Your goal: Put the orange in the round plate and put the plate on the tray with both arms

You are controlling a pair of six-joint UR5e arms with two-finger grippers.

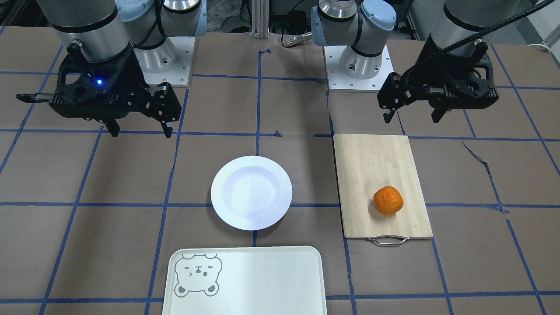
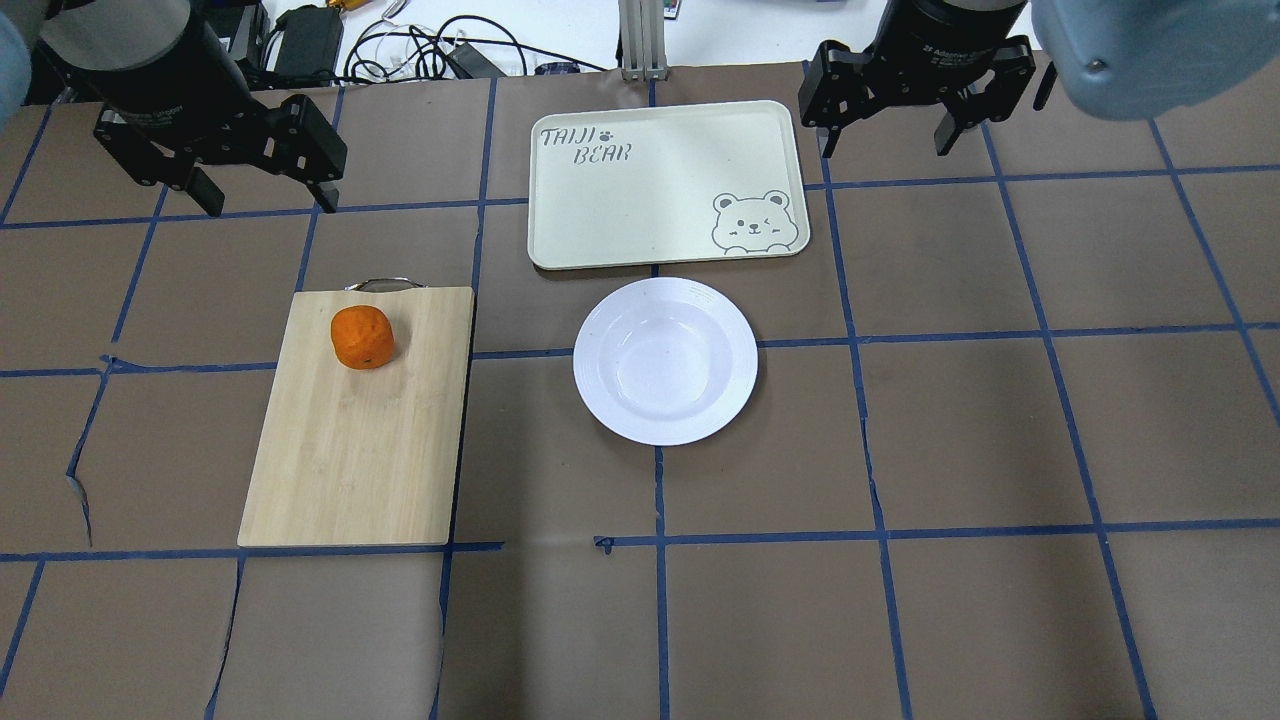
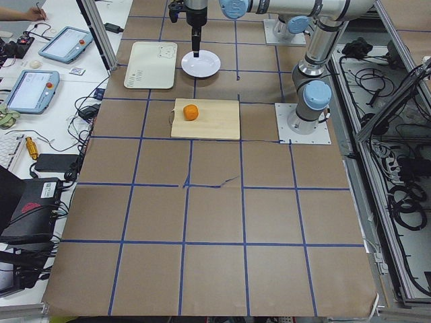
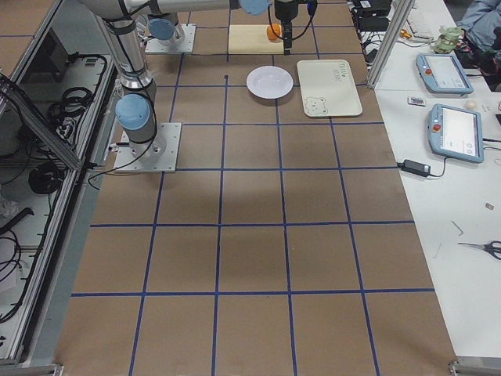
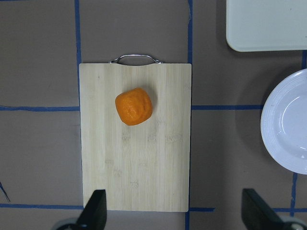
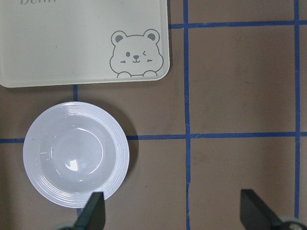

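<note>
Covering the table (image 2: pixel 1000 450): brown paper gridded with blue tape. Tray (image 2: pixel 640 200) lies at the far centre. Wooden cutting board (image 2: pixel 350 450) lies on the left side, well apart from the tray. Round plate (image 2: pixel 665 362) sits on the paper just beside the tray's near edge. Left gripper (image 2: pixel 270 205) and right gripper (image 2: pixel 886 150) hang above the table, fingers spread. Orange (image 2: pixel 363 337) rests on the board near its handle end.

orange (image 2: pixel 363 338): bare cutting board (image 2: pixel 350 450) all round, side approaches open; metal handle (image 2: pixel 380 284) near, just beyond | round plate (image 2: pixel 665 361): open table (image 2: pixel 950 430) at left, right and robot-side rim; tray (image 2: pixel 600 230) edge just beside far rim, narrow gap | tray: raised rim all round
</note>
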